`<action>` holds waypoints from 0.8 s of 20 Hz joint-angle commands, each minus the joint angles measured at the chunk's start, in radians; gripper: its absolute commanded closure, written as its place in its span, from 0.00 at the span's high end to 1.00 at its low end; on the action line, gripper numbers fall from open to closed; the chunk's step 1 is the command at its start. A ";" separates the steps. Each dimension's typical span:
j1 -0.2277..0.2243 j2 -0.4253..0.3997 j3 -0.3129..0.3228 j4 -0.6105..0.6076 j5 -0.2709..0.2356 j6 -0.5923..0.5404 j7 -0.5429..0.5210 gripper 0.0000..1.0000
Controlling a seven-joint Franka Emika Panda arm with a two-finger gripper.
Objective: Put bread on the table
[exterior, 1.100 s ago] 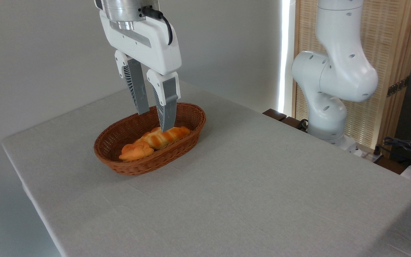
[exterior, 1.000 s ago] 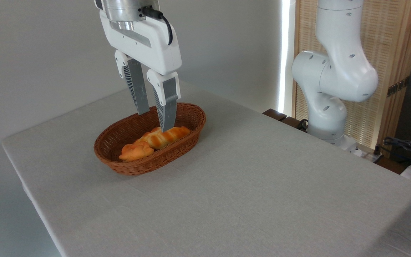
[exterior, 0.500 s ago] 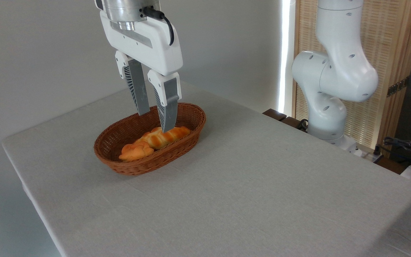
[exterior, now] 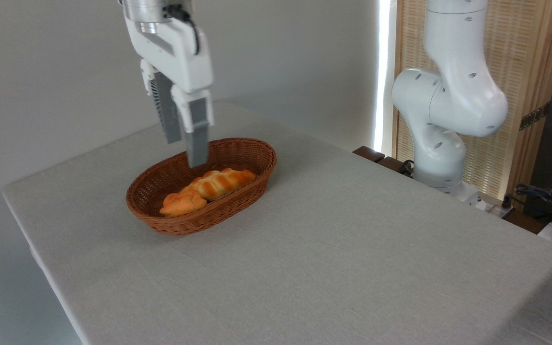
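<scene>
The bread (exterior: 180, 204), a small lumpy orange-golden bun, lies at the near-left end of a brown wicker basket (exterior: 202, 222) on the table (exterior: 333, 249). My gripper (exterior: 186, 153) hangs open above the basket's middle, its fingertips just over the far rim and nothing between them. Seen from here, one finger stands partly behind the other. The bun sits below and slightly to the left of the fingertips, untouched.
A longer braided golden loaf (exterior: 222, 182) lies in the basket beside the bun, touching it. The arm's white base (exterior: 448, 124) stands past the table's right far edge, with cables (exterior: 544, 196) beyond it. A wall runs behind the table.
The gripper has swung left and turned about its vertical axis, so one finger now stands partly behind the other. Its height stayed the same. Both breads stayed put.
</scene>
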State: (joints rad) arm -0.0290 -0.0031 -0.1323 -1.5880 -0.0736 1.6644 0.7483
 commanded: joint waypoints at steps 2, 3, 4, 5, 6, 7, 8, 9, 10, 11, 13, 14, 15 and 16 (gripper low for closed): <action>0.004 -0.001 -0.127 -0.118 -0.009 0.144 0.002 1.00; 0.004 -0.001 -0.153 -0.144 -0.009 0.179 0.002 1.00; 0.004 -0.001 -0.161 -0.153 -0.008 0.192 0.002 1.00; 0.004 -0.001 -0.168 -0.171 -0.003 0.210 0.005 1.00; 0.004 0.000 -0.173 -0.179 -0.003 0.216 0.008 1.00; 0.003 0.005 -0.175 -0.193 -0.002 0.222 0.013 1.00; 0.004 0.006 -0.178 -0.199 -0.002 0.225 0.013 1.00; 0.004 0.011 -0.190 -0.210 0.000 0.228 0.013 1.00; 0.003 0.012 -0.193 -0.216 0.001 0.229 0.013 1.00; 0.004 0.020 -0.194 -0.227 0.001 0.229 0.013 1.00; 0.004 0.023 -0.194 -0.239 0.001 0.230 0.013 1.00; 0.003 0.029 -0.196 -0.248 0.001 0.238 0.013 1.00; 0.003 0.032 -0.198 -0.256 0.001 0.250 0.013 1.00; 0.003 0.035 -0.208 -0.279 0.001 0.289 0.014 1.00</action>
State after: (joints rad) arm -0.0319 0.0233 -0.3232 -1.8198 -0.0735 1.8781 0.7474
